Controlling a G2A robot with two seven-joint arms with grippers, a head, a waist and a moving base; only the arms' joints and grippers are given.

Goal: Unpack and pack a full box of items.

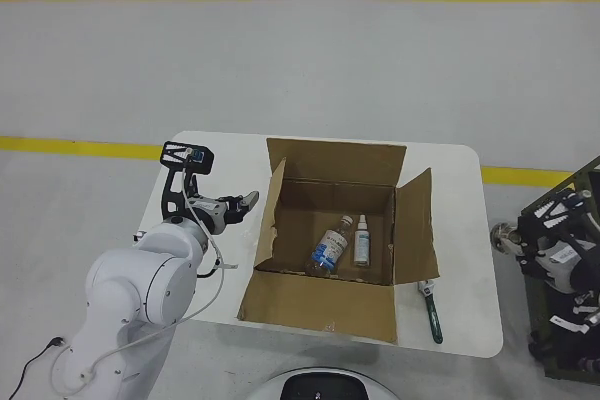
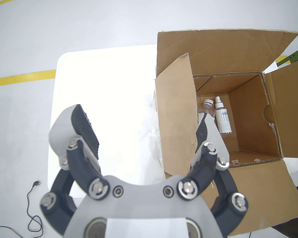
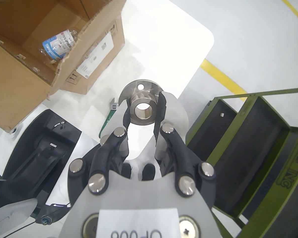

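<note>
An open cardboard box (image 1: 325, 290) stands mid-table with its flaps spread. Inside lie a clear water bottle (image 1: 330, 247) with a blue label and a small white spray bottle (image 1: 361, 243), side by side. My left gripper (image 2: 141, 117) hovers open and empty over the table just left of the box (image 2: 176, 100); past its finger I see the spray bottle (image 2: 222, 117) and the water bottle's cap (image 2: 208, 102). My right gripper (image 3: 143, 102) is shut on a metal flanged bushing (image 3: 139, 87), held above the table's right edge.
A green-handled wrench (image 1: 432, 312) lies on the white table (image 1: 460, 200) at the front right, beside the box. A green metal cart (image 3: 250, 130) stands off the table's right side under my right arm (image 1: 565, 250). Bare tabletop lies left of the box.
</note>
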